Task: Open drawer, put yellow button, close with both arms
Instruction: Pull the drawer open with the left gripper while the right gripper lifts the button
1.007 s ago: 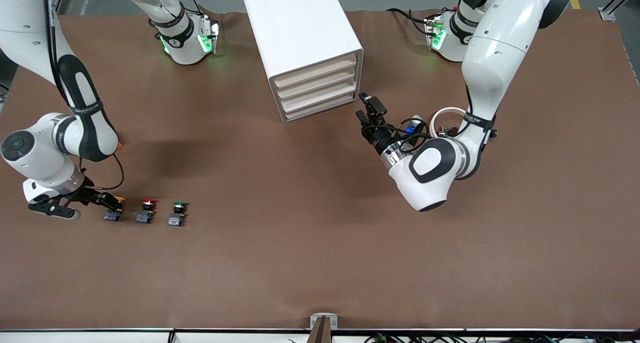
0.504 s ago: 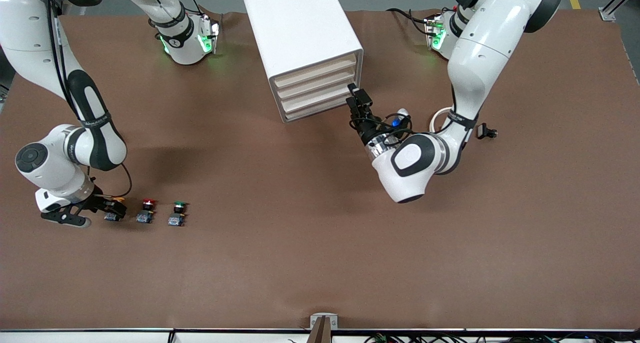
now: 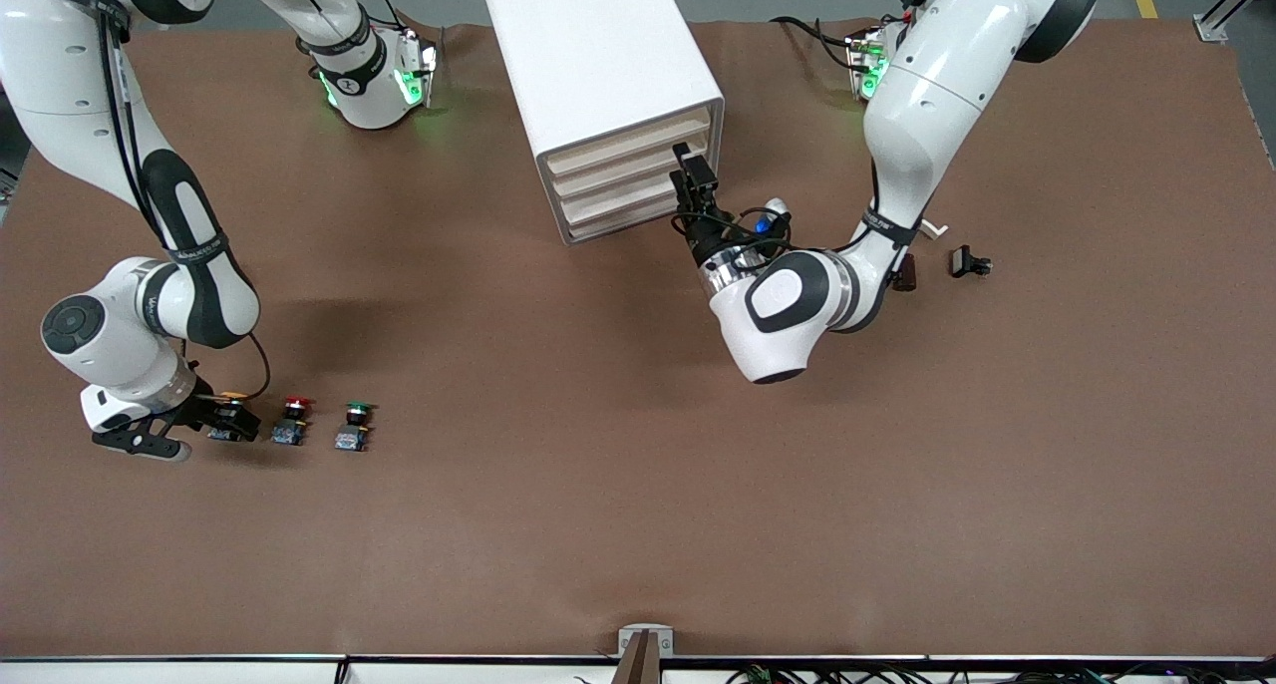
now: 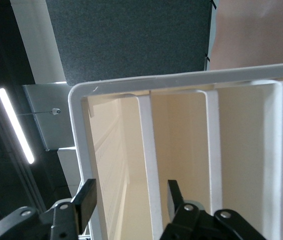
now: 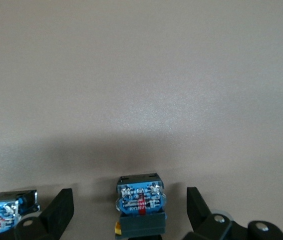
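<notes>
- The yellow button (image 3: 231, 412) sits on the table (image 3: 638, 524) near the front camera, at the right arm's end, the end one of a row of three: the red-capped button (image 3: 292, 421) is just beside it and the green-capped button (image 3: 353, 426) next, toward the table's middle.
- The right gripper (image 3: 227, 422) is down at that button with its fingers spread; in the right wrist view the blue base of the yellow button (image 5: 139, 203) lies straight ahead, centred in the gap, and neither finger (image 5: 57, 211) appears to touch it.
- The button's base points away from the wrist, so its long axis seems to run along the gripper's reach, and the jaws would close across its sides. The right arm is by far the nearer one to it.
- Farther from the camera, mid-table, the drawer unit (image 3: 608, 86) stands with all four drawers shut; nothing can go in yet.
- The left gripper (image 3: 690, 177) is up against the drawer fronts at the corner toward the left arm's end, unclenched; the left wrist view shows one finger (image 4: 175, 195) in front of the drawers (image 4: 181, 165) and the other overlapping the frame edge.
</notes>
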